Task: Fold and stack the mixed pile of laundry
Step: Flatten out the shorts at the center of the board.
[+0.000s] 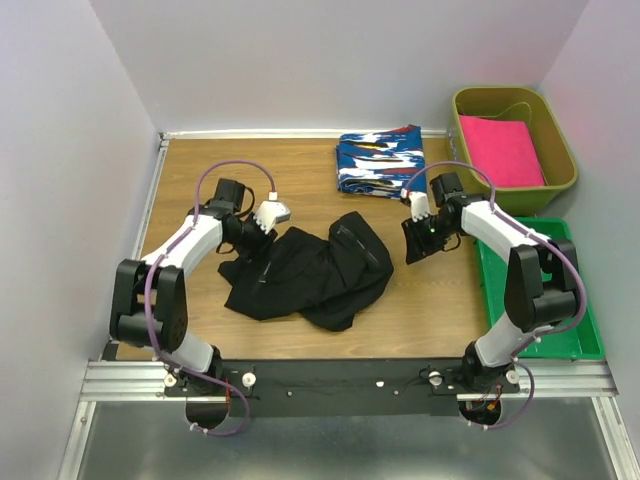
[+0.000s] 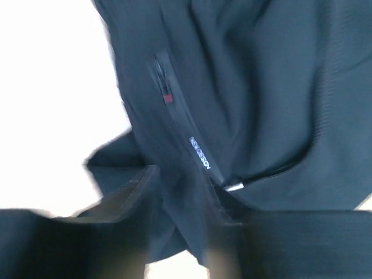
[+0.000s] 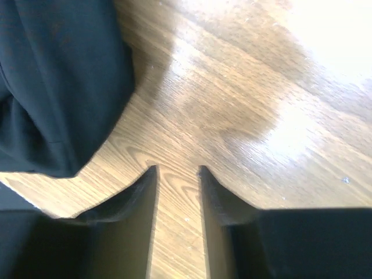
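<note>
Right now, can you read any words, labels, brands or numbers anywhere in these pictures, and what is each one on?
White lettering on the black garment, beside its zip: too blurred to read.
Red tab on the same zip: no text can be made out.
Nothing else in any view carries readable words, numbers or signs.

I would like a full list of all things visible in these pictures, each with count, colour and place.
table: one, brown wood, under everything
black garment: one, black, crumpled at the table's middle
patterned cloth: one, blue with white, red, black, folded at the far edge
bin: one, olive, far right corner
pink cloth: one, bright pink, inside the bin
tray: one, green, right of the table
left gripper: one, black, shut on the black garment's left edge
right gripper: one, black, open over bare wood beside the garment
</note>
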`<state>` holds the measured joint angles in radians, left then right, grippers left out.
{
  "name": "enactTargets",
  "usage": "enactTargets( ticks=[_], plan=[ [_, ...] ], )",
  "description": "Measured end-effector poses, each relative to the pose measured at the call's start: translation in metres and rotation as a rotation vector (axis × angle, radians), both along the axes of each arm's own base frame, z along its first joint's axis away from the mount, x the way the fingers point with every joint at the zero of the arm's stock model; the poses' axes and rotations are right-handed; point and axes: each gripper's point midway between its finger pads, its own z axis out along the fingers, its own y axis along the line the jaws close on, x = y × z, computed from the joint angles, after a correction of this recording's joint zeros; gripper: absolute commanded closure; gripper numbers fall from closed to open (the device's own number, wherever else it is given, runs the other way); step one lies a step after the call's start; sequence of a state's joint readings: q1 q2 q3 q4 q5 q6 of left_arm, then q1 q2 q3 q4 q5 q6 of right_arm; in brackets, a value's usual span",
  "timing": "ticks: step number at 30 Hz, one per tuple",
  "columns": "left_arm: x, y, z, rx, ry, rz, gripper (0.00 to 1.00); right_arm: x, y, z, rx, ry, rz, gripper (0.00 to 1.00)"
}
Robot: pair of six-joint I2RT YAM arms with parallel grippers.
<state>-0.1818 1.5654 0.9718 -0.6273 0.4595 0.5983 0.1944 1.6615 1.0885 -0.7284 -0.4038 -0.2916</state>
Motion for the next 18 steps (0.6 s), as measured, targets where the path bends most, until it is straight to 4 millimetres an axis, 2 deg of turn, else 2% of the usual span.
enactTargets(
  ticks=[2,3,7,8,10,12,13,15,18],
  plan=[
    [0.008,-0.005,0.022,-0.025,-0.06,-0.01,0.45,0.002,0.0,0.006,0.0,-0.018,-0.002,0.26],
    [0.02,-0.01,0.039,-0.051,-0.105,-0.01,0.45,0.004,0.001,0.01,0.004,-0.021,-0.014,0.25],
    [0.064,-0.028,0.078,-0.131,-0.22,0.013,0.43,0.036,0.015,0.045,0.073,-0.099,-0.059,0.2],
    [0.07,-0.03,0.08,-0.144,-0.225,0.017,0.42,0.046,0.021,0.054,0.096,-0.128,-0.071,0.2],
    [0.081,-0.037,0.074,-0.175,-0.205,0.034,0.42,0.059,0.032,0.067,0.121,-0.164,-0.08,0.2],
    [0.086,-0.042,0.058,-0.195,-0.159,0.049,0.41,0.067,0.046,0.074,0.139,-0.182,-0.078,0.2],
    [0.087,-0.044,0.049,-0.199,-0.132,0.056,0.41,0.072,0.061,0.078,0.15,-0.192,-0.062,0.2],
    [0.086,-0.046,0.029,-0.204,-0.069,0.071,0.41,0.076,0.08,0.079,0.161,-0.202,-0.039,0.2],
    [0.086,-0.049,0.013,-0.215,-0.026,0.079,0.41,0.079,0.104,0.073,0.143,-0.208,-0.003,0.2]
  ],
)
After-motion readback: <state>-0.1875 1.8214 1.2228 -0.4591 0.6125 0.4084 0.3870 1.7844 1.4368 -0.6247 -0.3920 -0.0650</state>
